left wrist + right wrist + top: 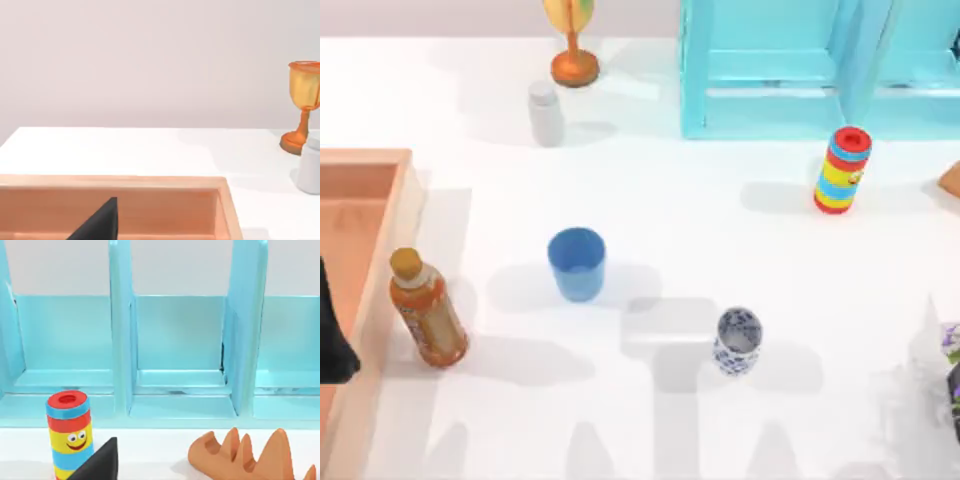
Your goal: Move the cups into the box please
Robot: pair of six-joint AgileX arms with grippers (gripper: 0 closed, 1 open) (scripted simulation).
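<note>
Two cups are seen standing upright on the white table (650, 200), both still outside the box. The blue cup (577, 263) is placed near the middle of the table, and the smaller white cup with a blue floral pattern (737, 341) is set to its right and nearer the front edge, the two well apart. The wooden box (398, 170), light brown with a reddish-brown inside, is positioned at the table's left edge and is cut off by the frame. An orange-brown bottle with a tan cap (425, 309) is stood just beside the box's right rim, between the box and the blue cup. The left gripper (334, 335) is held over the box at the far left, and whether its fingers are apart or together cannot be told. From the left wrist, the box's far rim (112, 181) is shown with an orange goblet (303, 105) and a small white bottle (309, 167) beyond it. The right arm (952, 385) is parked at the right edge, the spread of its fingers likewise not to be made out. A turquoise shelf frame (800, 70) and a striped cylinder (843, 169) are seen at the far right, and a ridged orange object (250, 457) is caught in the right wrist view beside the cylinder.
</note>
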